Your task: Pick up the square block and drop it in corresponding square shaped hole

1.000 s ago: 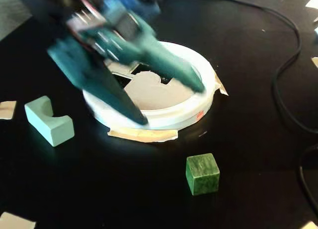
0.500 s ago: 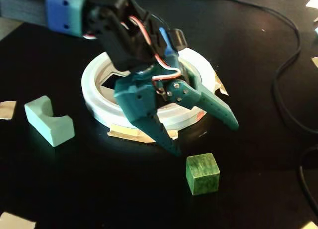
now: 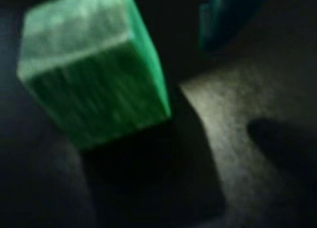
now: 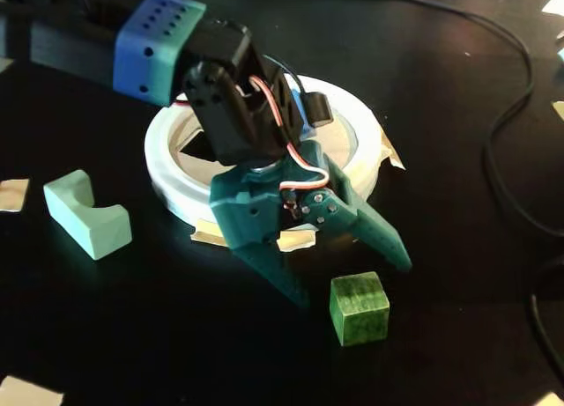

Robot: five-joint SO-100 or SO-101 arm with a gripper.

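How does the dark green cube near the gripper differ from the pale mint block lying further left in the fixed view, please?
The green cube is dark, streaked green; the mint block is pale and even. The cube has flat faces, while the mint block has a curved notch cut into its top. The cube sits just beside the open gripper; the mint block lies well away. Both rest on the black table.

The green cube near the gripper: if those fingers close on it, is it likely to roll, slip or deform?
The green cube has flat faces and sits squarely on the dark table, so rolling seems unlikely. It looks rigid, like painted wood, so probably no squashing. The open gripper has smooth-looking plastic fingers; an off-centre grip could twist or slip it.
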